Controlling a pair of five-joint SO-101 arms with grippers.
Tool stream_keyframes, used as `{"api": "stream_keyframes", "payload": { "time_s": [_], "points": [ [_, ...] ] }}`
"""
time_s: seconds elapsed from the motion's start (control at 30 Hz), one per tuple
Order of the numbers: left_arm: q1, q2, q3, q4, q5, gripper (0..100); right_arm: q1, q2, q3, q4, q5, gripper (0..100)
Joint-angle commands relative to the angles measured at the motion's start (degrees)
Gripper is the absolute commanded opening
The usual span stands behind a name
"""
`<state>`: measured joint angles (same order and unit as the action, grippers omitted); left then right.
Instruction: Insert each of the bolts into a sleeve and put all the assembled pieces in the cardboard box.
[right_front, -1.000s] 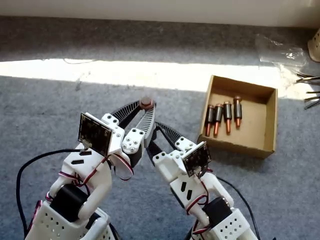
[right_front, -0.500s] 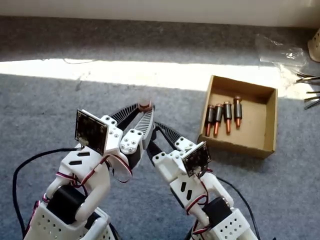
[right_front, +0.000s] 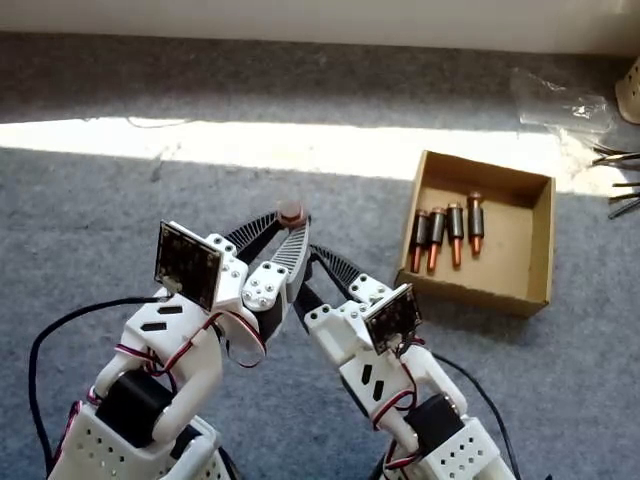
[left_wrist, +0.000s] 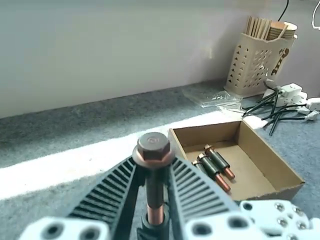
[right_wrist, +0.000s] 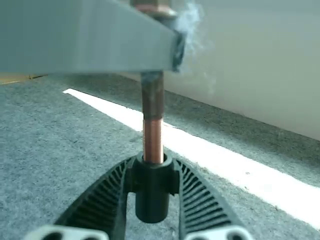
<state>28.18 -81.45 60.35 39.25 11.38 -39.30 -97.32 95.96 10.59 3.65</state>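
Bolt (left_wrist: 152, 150): held upright, head uppermost, above the grey carpeted counter (right_front: 100, 220) at centre. The left gripper (left_wrist: 152, 167) has its ribbed jaws closed on the shank just under the hex head.

Sleeve (right_wrist: 150, 192): a dark cylinder directly below the bolt, clamped around its body by the closed jaws of the right gripper (right_wrist: 151, 172). The lower end of the shank sits in the sleeve's bore, with much of the shank exposed above it.

Handling assessment: the bolt looks like smooth, rigid metal, dense for its size and liable to slip lengthwise through a light grip. Holding it under the head appears sound. The sleeve looks stiff and is best gripped mid-body. An assembled piece should probably be carried head up, or the bolt may slide out.

Cardboard box (right_front: 512, 255): open-topped, on the counter to the right. Four assembled pieces (right_front: 456, 228) lie side by side at its left, with bare floor beside them.
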Motion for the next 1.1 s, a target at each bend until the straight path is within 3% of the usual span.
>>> {"api": "stream_keyframes", "payload": {
  "time_s": [0.0, 0.6, 0.8, 1.07],
  "points": [
    [1.0, 0.3, 1.0, 0.1, 0.2, 1, 0.7, -0.7, 2.6, -1.7, 0.0, 0.4],
    [-2.5, 0.2, 6.0, 0.3, 0.1, 1, 0.7, -0.7, 2.6, -1.7, 0.0, 0.4],
    [-2.5, 0.2, 6.0, 0.4, 0.4, 16, 0.7, -0.7, 2.6, -1.7, 0.0, 0.4],
    [-2.5, 0.2, 5.9, 0.2, 0.4, 18, 0.7, -0.7, 2.6, -1.7, 0.0, 0.4]
  ]
}}
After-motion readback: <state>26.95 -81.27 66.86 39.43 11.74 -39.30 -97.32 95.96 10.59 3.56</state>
